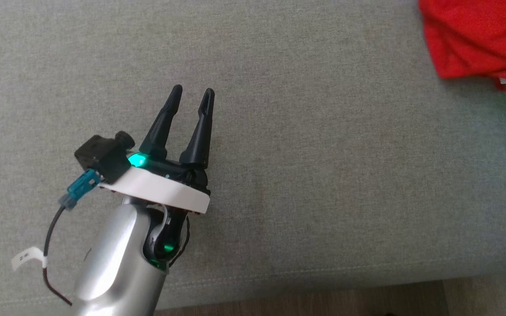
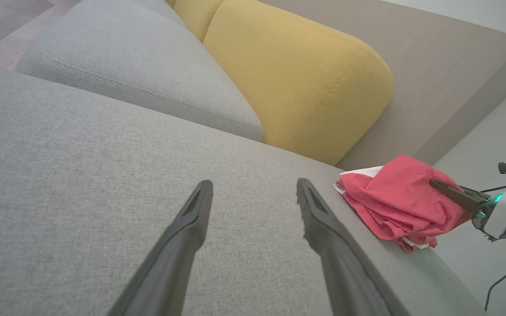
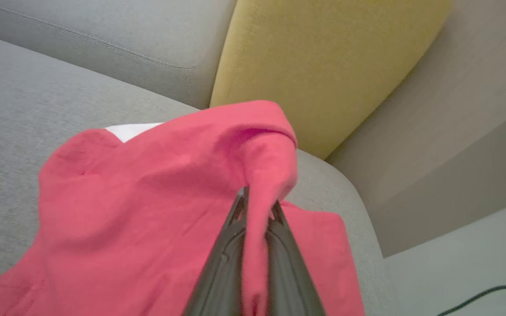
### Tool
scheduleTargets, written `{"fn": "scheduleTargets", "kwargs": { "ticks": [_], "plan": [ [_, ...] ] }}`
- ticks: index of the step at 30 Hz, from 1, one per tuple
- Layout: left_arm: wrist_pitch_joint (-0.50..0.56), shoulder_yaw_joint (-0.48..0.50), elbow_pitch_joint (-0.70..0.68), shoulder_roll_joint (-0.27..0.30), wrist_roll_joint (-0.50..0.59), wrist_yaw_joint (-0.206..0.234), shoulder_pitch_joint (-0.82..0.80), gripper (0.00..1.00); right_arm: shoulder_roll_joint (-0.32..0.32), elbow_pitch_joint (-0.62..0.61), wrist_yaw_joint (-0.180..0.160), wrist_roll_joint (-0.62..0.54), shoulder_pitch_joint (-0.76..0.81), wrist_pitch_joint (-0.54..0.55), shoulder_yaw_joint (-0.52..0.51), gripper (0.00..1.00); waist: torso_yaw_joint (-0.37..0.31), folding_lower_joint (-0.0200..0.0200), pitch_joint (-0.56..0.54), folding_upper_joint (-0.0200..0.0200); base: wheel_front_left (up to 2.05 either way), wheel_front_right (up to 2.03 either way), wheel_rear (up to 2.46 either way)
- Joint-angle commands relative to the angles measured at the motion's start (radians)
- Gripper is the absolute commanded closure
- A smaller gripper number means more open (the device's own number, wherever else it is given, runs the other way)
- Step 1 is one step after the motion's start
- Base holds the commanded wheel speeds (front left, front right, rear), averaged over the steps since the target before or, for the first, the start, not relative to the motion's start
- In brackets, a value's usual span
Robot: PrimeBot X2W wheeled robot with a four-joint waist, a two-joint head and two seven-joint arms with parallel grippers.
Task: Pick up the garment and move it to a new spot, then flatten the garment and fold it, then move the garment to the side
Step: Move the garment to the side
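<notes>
Left of the head view: my silver forearm (image 1: 112, 259) rises from the lower edge, carrying a thin black cable (image 1: 48, 245) with a white tag, a teal connector (image 1: 79, 186), a small black camera block (image 1: 103, 151) and a lit green indicator (image 1: 138, 160) at the wrist. My left gripper (image 1: 192, 92) is released, its two long dark fingers spread apart with nothing between them. It is over the flat grey woven-fabric sofa seat (image 1: 323, 175); I cannot tell whether the tips touch the fabric. Centre: bare seat surface, with the front seam running along the lower edge and a strip of brown floor (image 1: 323, 300) below it. Right: the red cloth garment (image 1: 472, 39) lies crumpled in the upper right corner of the head view, well apart from my left gripper. In the left wrist view it sits bunched at the right end of the seat, close to the edge, with a white part showing at its margins. Behind the seat, from left to right, stand a rounded grey back cushion (image 2: 139, 70), a rounded yellow fabric back cushion (image 2: 297, 79) and a flat wood-tone panel (image 2: 446, 66); the garment lies near the foot of the yellow cushion. My right gripper (image 3: 257, 206) is clenched on the garment: in the right wrist view a raised fold of red cloth runs down between its two dark fingers, and the rest spreads over the seat below. A pale wall shows at far right.
</notes>
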Motion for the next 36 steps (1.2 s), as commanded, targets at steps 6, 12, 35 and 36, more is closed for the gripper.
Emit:
{"fn": "scheduleTargets", "kwargs": {
  "ticks": [6,12,35,36],
  "plan": [
    [-0.006,0.04,-0.034,0.008,0.011,-0.006,-0.022,0.0,-0.053,0.031,0.007,-0.039,-0.009,0.019,-0.096,1.0,-0.002,0.0,0.018,0.0,0.0,0.0,0.0],
    [-0.006,0.042,-0.036,0.008,0.012,-0.006,-0.025,0.0,-0.034,0.052,0.007,-0.092,-0.004,0.059,-0.161,1.0,-0.008,0.0,0.037,0.0,0.0,0.0,0.0],
    [-0.006,0.06,-0.02,0.008,-0.027,-0.006,0.02,0.0,0.125,-0.22,0.007,-0.205,0.07,0.128,-0.289,0.0,0.039,0.0,-0.124,0.0,0.0,0.0,0.0],
    [-0.006,0.063,-0.021,0.008,-0.028,-0.006,0.027,0.0,0.139,-0.245,0.007,-0.207,0.08,0.128,-0.288,0.0,0.043,0.0,-0.139,0.0,0.0,0.0,0.0]
  ]
}}
